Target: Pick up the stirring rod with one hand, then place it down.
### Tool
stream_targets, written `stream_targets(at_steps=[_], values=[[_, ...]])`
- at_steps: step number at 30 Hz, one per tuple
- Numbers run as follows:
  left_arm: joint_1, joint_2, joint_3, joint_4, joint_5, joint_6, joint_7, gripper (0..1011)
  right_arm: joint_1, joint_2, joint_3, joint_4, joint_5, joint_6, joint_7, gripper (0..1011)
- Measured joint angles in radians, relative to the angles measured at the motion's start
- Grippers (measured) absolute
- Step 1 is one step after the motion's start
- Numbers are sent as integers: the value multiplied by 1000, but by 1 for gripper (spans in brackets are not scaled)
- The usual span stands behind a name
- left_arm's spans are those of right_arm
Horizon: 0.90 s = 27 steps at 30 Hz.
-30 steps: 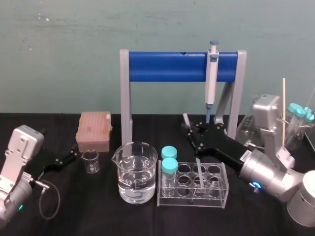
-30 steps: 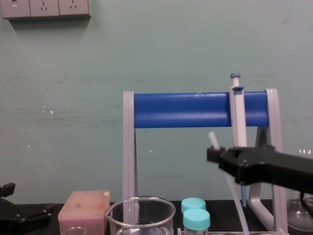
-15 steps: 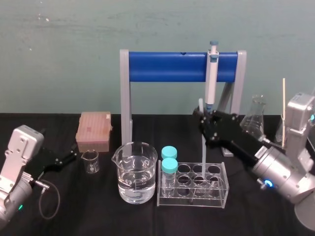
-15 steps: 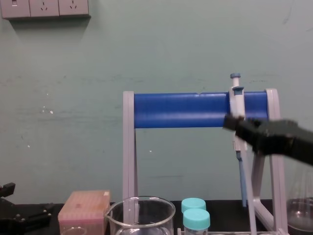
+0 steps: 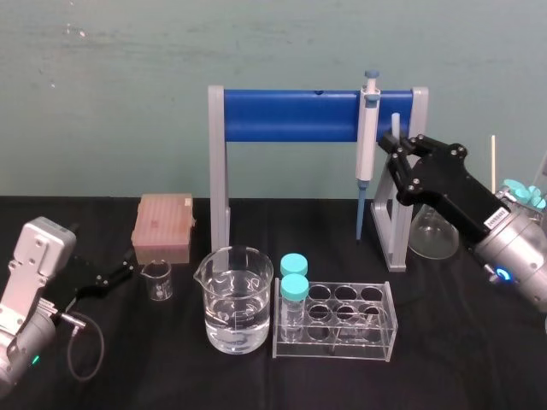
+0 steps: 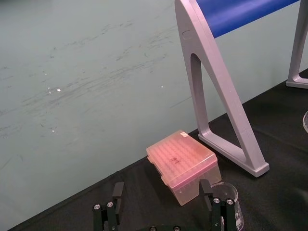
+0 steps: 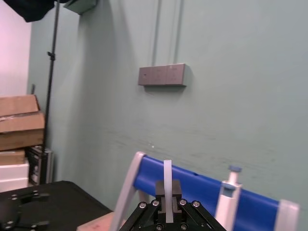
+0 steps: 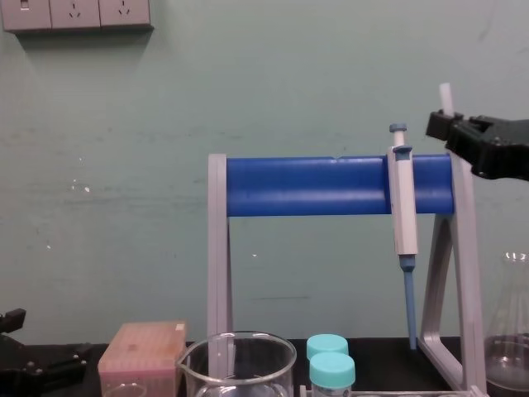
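The stirring rod (image 7: 167,172) is a thin whitish stick held upright between the fingers of my right gripper (image 7: 167,195), which is shut on it. In the head view the right gripper (image 5: 400,158) hangs high at the right end of the blue stand, and the rod's top (image 5: 395,120) pokes out above it. The chest view has this gripper (image 8: 453,128) level with the blue bar's top, the rod's end (image 8: 446,93) sticking up. My left gripper (image 5: 120,275) rests parked at the table's left, its fingers (image 6: 117,191) wide apart with nothing between them.
A grey-and-blue pipette (image 5: 367,145) hangs on the blue-barred stand (image 5: 291,115). Below it stand a beaker of water (image 5: 235,299) and a clear tube rack (image 5: 376,329) with two teal-capped tubes (image 5: 294,286). A pink box (image 5: 164,226), a small beaker (image 5: 157,279) and a flask (image 5: 432,231) sit around.
My right gripper has risen with the rod from low over the tube rack, moving up and right to the height of the blue bar. The left arm has stayed still.
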Motion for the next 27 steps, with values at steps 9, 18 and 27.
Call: stream_targets(at_steps=[9, 18, 27], values=[[0, 0, 0, 0, 0, 0, 0, 1000, -4, -3, 29, 2, -15, 3, -6, 68], [0, 0, 0, 0, 0, 0, 0, 1000, -11, -9, 41, 2, -17, 7, -2, 68], [0, 0, 0, 0, 0, 0, 0, 1000, -18, -14, 44, 1, -13, 11, 7, 68]])
